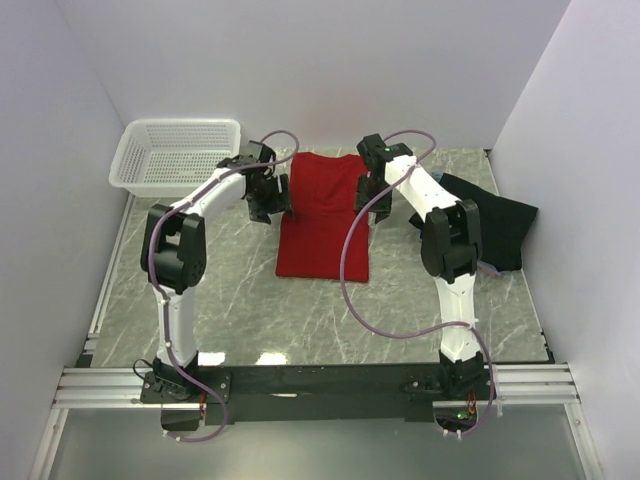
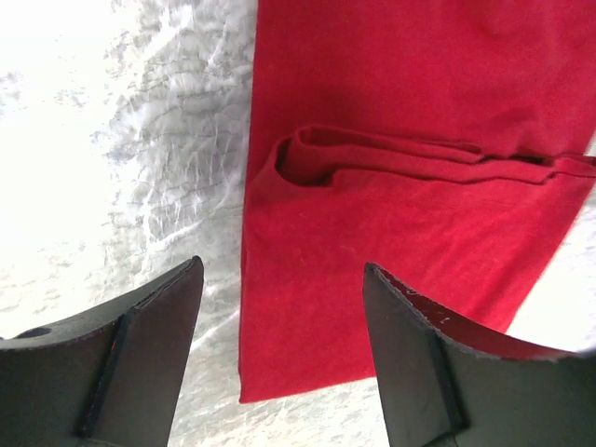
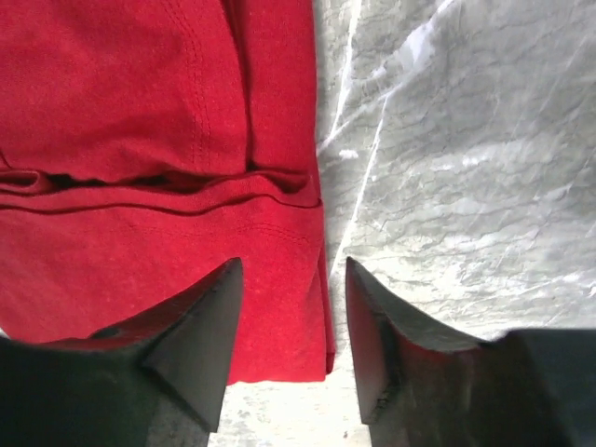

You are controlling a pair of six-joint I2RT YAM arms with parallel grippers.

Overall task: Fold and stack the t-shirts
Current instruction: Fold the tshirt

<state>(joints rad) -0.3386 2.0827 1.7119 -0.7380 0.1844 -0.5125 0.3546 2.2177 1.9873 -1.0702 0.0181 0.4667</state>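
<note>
- The red t-shirt [image 1: 323, 215] is laid as a folded strip at the table's middle, toward the far side.
- The left gripper [image 2: 284, 275] is spread over its left edge, nothing pinched.
- The right gripper [image 3: 293, 270] is spread over its right edge, also empty.
- The black t-shirt [image 1: 500, 225] lies flat at the right.

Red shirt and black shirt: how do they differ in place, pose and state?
1. The red shirt lies mid-table between the arms; the black shirt lies at the right edge, partly hidden by the right arm.
2. The red shirt is folded into a long narrow rectangle; the black shirt's fold cannot be made out.
3. The red shirt lies square to the table; the black shirt lies askew.
Both rest on the table, and neither is held.
</note>
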